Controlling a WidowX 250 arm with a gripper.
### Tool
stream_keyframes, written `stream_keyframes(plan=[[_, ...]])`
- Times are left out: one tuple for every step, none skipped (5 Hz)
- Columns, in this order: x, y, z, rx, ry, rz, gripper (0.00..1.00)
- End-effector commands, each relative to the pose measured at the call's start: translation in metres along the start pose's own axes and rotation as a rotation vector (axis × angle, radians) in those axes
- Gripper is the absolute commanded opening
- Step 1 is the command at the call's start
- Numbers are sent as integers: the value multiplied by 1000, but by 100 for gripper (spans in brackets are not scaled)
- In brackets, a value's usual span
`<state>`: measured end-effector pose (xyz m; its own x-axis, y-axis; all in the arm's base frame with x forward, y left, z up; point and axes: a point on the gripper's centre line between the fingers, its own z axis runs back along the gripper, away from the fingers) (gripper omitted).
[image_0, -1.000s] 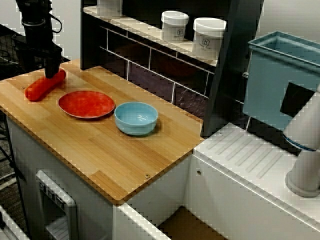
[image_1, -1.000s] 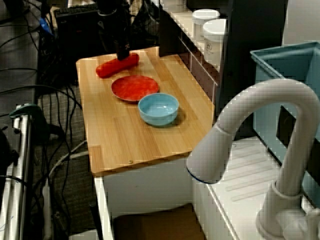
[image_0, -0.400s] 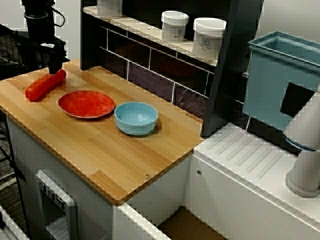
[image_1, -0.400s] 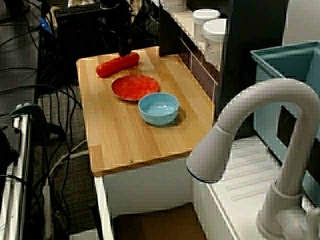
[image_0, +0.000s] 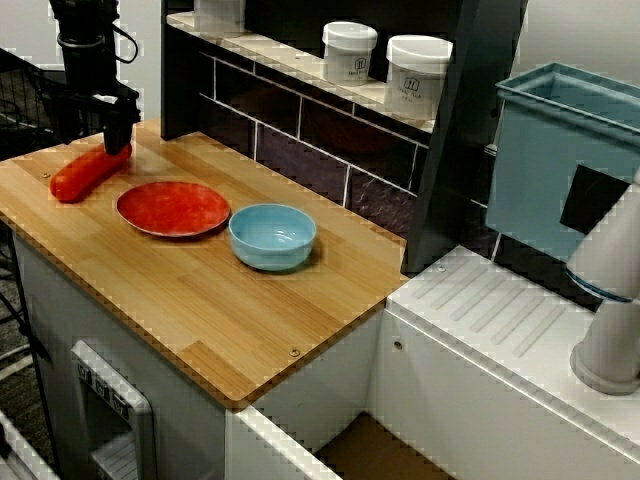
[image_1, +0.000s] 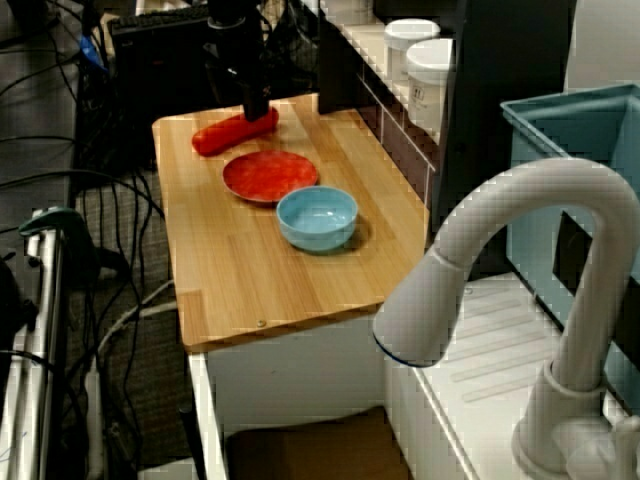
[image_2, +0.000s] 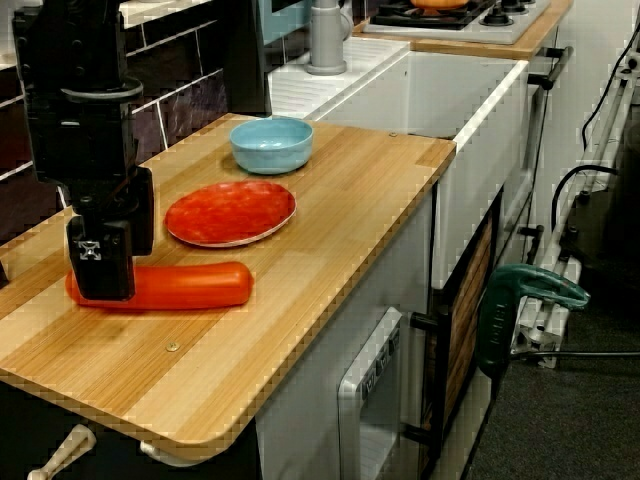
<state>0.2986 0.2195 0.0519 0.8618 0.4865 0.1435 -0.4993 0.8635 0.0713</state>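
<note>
A long red-orange sausage-shaped object (image_2: 185, 286) lies flat on the wooden counter (image_2: 330, 190) near its back left corner. My black gripper (image_2: 122, 270) points straight down over one end of it, one finger (image_2: 100, 262) in front and the other behind. The jaws stand apart and straddle that end. Whether the pads touch the object is hidden. From the side view the gripper (image_0: 113, 138) sits on the object's (image_0: 82, 173) left end. In the view past the faucet the gripper (image_1: 256, 106) meets the object (image_1: 228, 133) at its right end.
A red plate (image_0: 172, 208) lies just right of the object, and a light blue bowl (image_0: 272, 236) stands beyond it. White jars (image_0: 418, 75) stand on the dark shelf behind. A white sink with a faucet (image_1: 520, 290) and a blue bin (image_0: 565, 160) lie to the right.
The gripper lifted off the red object, shifted slightly along it towards its far end, and came back down over that end. The object has stayed where it lay.
</note>
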Motion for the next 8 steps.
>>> stream_keyframes(plan=[[3,2,-8,50,-21,13,100],[3,3,-10,27,1,4,100],[2,6,-8,28,7,8,0],[0,9,-5,25,3,3,0],[-3,12,9,12,8,-12,0],[-18,9,36,-19,12,-61,0],[-33,5,62,-36,-24,-87,0],[-43,-5,78,-35,-59,-112,0]])
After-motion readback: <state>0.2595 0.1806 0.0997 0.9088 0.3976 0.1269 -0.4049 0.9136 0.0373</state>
